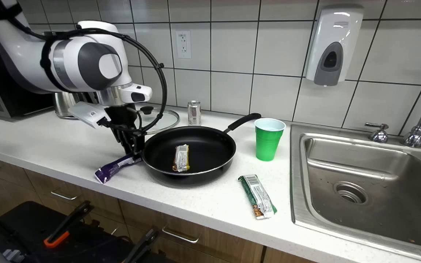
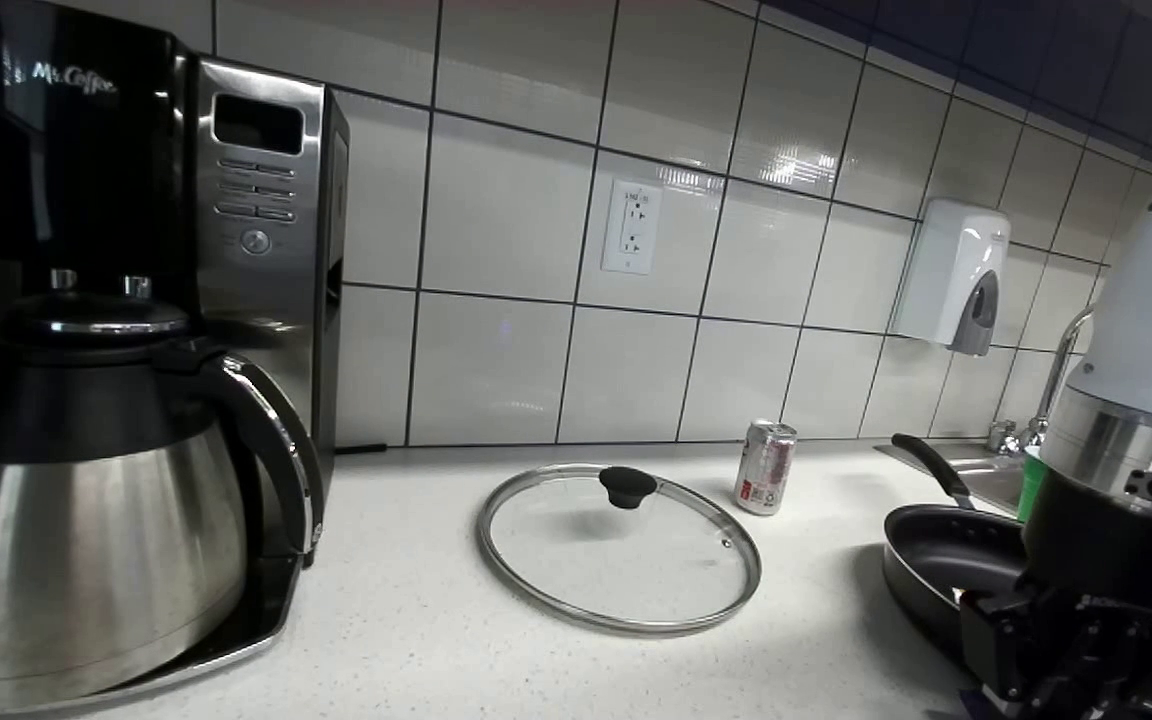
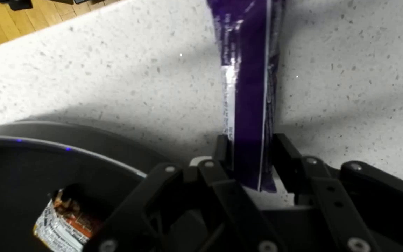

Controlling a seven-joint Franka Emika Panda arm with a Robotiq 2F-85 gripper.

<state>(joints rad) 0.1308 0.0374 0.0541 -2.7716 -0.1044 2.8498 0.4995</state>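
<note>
My pincer (image 3: 251, 148) is closing around one end of a purple-wrapped bar (image 3: 247, 73), a finger on either side of it, and the bar lies on the white speckled counter (image 3: 345, 70) just beside a black frying pan (image 1: 210, 149). Inside the pan, flat on its dark bottom, rests a single yellow-edged bar (image 1: 181, 158), its printed side up. In an exterior view, a green cup (image 1: 268, 142) stands upright between the pan and a steel sink (image 1: 397, 204), its white inner wall showing but its bottom hidden, while a green-wrapped bar (image 1: 258, 197) lies outside them all on the counter.
</note>
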